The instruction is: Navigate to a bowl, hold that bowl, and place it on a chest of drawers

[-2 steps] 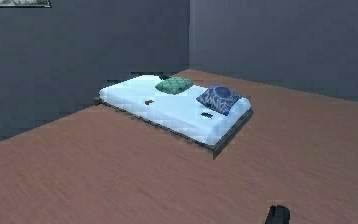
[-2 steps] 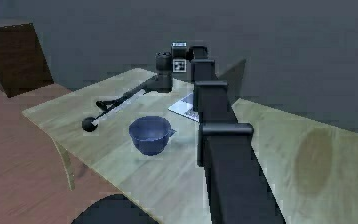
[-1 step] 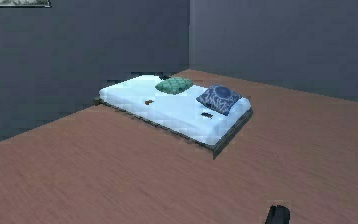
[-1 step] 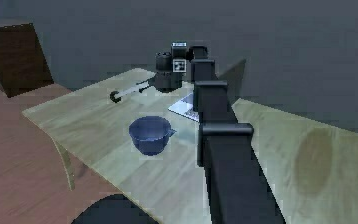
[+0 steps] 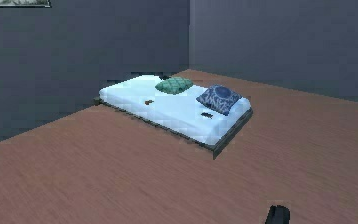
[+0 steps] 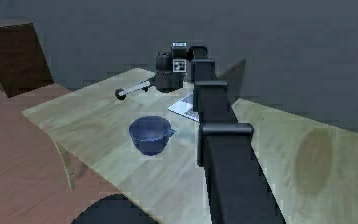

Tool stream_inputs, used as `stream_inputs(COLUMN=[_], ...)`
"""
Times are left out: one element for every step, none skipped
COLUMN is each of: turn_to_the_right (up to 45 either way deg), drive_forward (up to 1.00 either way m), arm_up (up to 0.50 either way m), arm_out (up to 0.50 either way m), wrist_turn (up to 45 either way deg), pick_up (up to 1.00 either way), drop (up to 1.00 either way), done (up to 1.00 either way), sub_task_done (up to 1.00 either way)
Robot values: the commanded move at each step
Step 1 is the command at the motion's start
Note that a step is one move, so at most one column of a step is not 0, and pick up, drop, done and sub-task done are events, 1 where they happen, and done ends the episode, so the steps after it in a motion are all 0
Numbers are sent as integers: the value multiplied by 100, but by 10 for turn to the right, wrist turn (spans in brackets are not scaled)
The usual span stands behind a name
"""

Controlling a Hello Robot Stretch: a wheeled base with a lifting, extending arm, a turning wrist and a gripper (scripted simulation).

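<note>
A blue-grey bowl [image 6: 149, 134] stands upright on a light wooden table [image 6: 97, 125] in the arm side view. The dark arm bar [image 6: 222, 140] rises from the bottom edge past the bowl's right side. At its far end sit the white marker squares, and left of them the gripper [image 6: 127, 93] reaches over bare tabletop, up and slightly left of the bowl. The gripper holds nothing. A gap of bare table lies between its thin fingers [image 6: 137, 90] and the bowl's rim.
A flat white paper or book [image 6: 183, 106] lies on the table by the arm. A brown wooden piece of furniture [image 6: 17, 55] stands at the upper left. Ahead, a low bed [image 5: 177, 110] with a green pillow [image 5: 173, 86] and a blue pillow [image 5: 219, 98] sits on open wooden floor [image 5: 107, 170].
</note>
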Motion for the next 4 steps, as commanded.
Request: stream_inputs(turn_to_the_right=[0, 0, 0, 0], drive_forward=[0, 0, 0, 0], arm_up=[-26, 0, 10, 16], arm_out=[0, 0, 0, 0], wrist_turn=[0, 0, 0, 0], pick_up=[0, 100, 0, 0], drop=[0, 0, 0, 0], done=[0, 0, 0, 0], sub_task_done=[0, 0, 0, 0])
